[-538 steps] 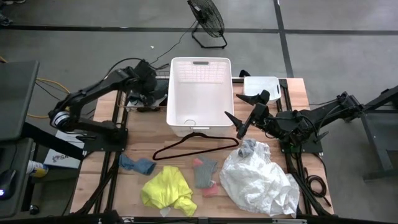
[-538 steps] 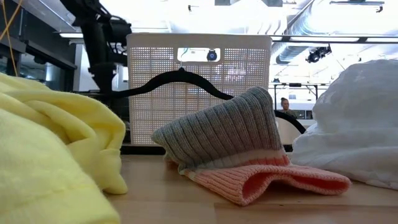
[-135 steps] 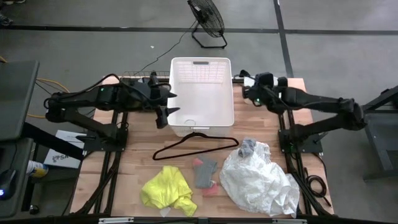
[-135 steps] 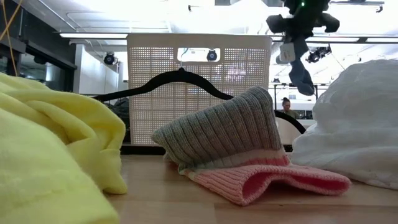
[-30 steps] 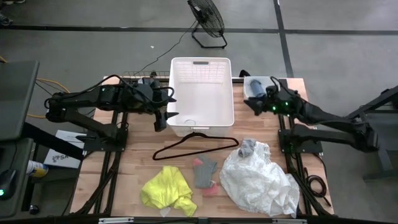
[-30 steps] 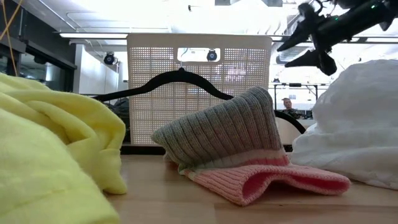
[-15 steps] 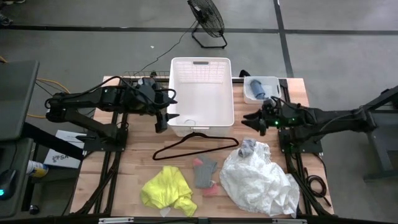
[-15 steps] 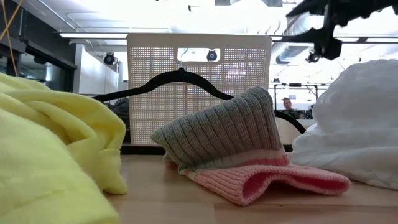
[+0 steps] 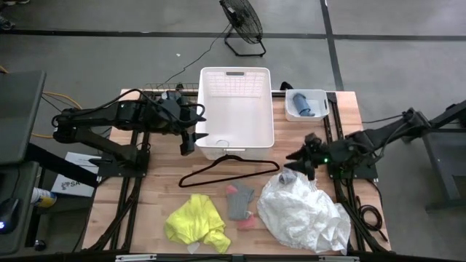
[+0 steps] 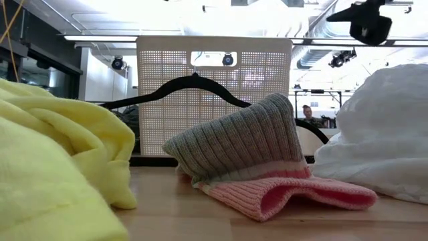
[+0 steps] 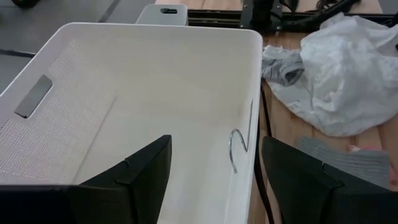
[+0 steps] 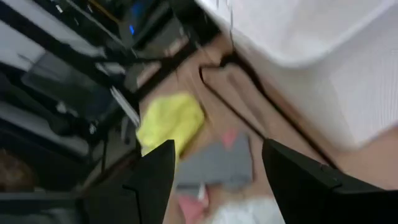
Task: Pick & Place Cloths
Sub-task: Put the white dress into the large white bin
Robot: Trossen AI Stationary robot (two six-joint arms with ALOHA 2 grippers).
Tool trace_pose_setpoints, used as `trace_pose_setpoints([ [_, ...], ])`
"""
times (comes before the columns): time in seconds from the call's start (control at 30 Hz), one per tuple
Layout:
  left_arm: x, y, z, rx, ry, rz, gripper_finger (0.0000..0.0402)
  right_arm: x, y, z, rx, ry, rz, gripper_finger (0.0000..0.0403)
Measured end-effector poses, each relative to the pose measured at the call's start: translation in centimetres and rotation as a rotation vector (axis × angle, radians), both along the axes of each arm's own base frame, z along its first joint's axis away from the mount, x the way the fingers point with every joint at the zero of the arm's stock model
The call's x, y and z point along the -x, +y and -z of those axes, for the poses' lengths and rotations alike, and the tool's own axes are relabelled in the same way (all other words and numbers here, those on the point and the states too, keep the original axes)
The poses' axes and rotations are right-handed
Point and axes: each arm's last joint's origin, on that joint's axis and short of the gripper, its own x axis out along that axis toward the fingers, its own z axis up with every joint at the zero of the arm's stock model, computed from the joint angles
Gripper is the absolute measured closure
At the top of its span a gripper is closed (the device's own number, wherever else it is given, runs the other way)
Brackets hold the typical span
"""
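Note:
The large white cloth point(image 9: 306, 212) lies at the table's near right, with a small dark grey piece point(image 9: 290, 173) at its far edge. The yellow cloth point(image 9: 195, 222) and a grey-and-pink knit piece point(image 9: 240, 201) lie on the boards nearer the middle. A blue piece point(image 9: 303, 107) rests in the small white bin point(image 9: 293, 115). My right gripper point(image 9: 298, 161) is open high above the dark grey piece and touches nothing. My left gripper point(image 9: 191, 138) waits open by the white basket's point(image 9: 262, 109) near left corner, fingers over the basket's inside point(image 11: 214, 168).
The thin black hanger point(image 9: 226, 172) lies in front of the basket, its metal hook point(image 11: 239, 146) caught over the basket's near wall. In the low view the knit piece point(image 10: 247, 161) sits in front of the basket point(image 10: 214, 87), between yellow cloth point(image 10: 53, 174) and white cloth point(image 10: 381, 134).
My right gripper has swung from beside the small bin at the far right toward the near edge, and now hangs over the dark grey piece beside the white cloth. It has stayed open. The blue piece has gone from the boards at the left into the small white bin; the other cloths have not moved.

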Motion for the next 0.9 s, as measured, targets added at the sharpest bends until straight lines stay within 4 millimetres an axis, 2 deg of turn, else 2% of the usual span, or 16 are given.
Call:
trace_pose_setpoints([
  [0.3, 0.0, 0.0, 0.0, 0.0, 0.003, 0.0, 0.0155, -0.6, 3.2, 0.2, -0.085, 0.218, -0.114, 0.017],
  [0.6, 0.0, 0.0, 0.0, 0.0, 0.003, -0.001, 0.0155, -1.2, 6.3, 0.3, -0.167, 0.358, -0.206, 0.017],
  [0.9, 0.0, 0.0, 0.0, 0.008, 0.003, 0.01, 0.0155, -1.5, 9.7, 2.4, -0.291, 0.546, -0.227, 0.017],
])
